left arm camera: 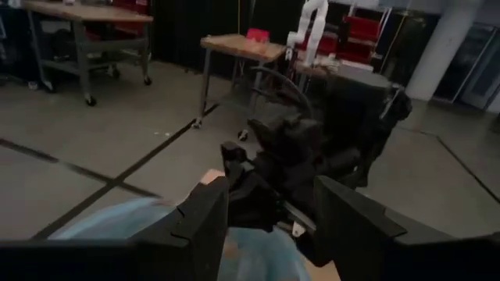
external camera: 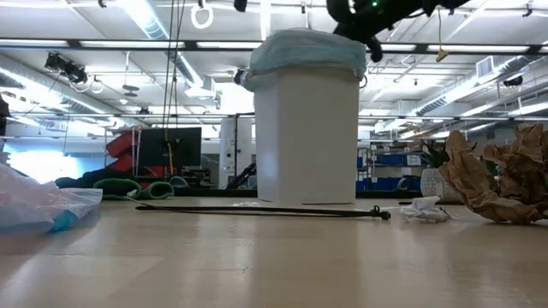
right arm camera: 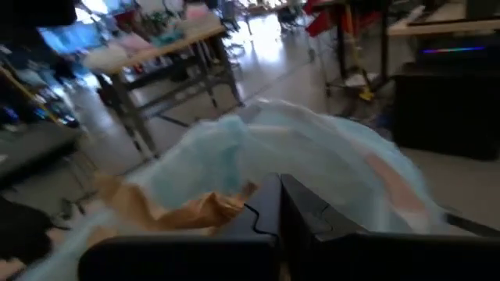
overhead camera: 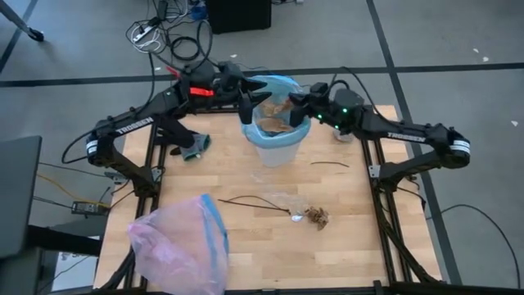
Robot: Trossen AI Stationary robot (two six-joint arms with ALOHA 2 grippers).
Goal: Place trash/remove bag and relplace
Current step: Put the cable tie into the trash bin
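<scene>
A white bin (overhead camera: 277, 147) stands near the far side of the wooden worktop (overhead camera: 344, 221). The light-blue bag (overhead camera: 282, 83) lines it, and its edge is folded over the bin's rim. Inside the bag lie brown crumpled pieces of trash (overhead camera: 274, 108).

The left gripper (overhead camera: 246, 111) hangs at the left side of the bin's rim. Its fingers (left arm camera: 205, 226) are spread apart, and the blue bag edge shows below and between them in the left wrist view. Whether they touch the bag cannot be told.

The right gripper (overhead camera: 296, 100) is at the right side of the rim, across the bin from the left one. Its fingers (right arm camera: 269, 204) are pressed together. In the right wrist view the blue bag rises just past their tips, with brown trash beside it. It is not clear whether any plastic is caught between them.

More trash lies on the worktop nearer the front: a brown leaf clump (overhead camera: 318, 216), a clear wrapper (overhead camera: 282, 201) just beside it, and a long thin dark twig (overhead camera: 250, 201) that reaches to the left. Another short twig (overhead camera: 329, 165) lies to the right of the bin. In the low view the long twig lies flat in front of the bin, and the leaf clump sits at the right.

A pale pink bag (overhead camera: 176, 242) with a blue band lies at the front left corner of the worktop, well apart from the bin.
</scene>
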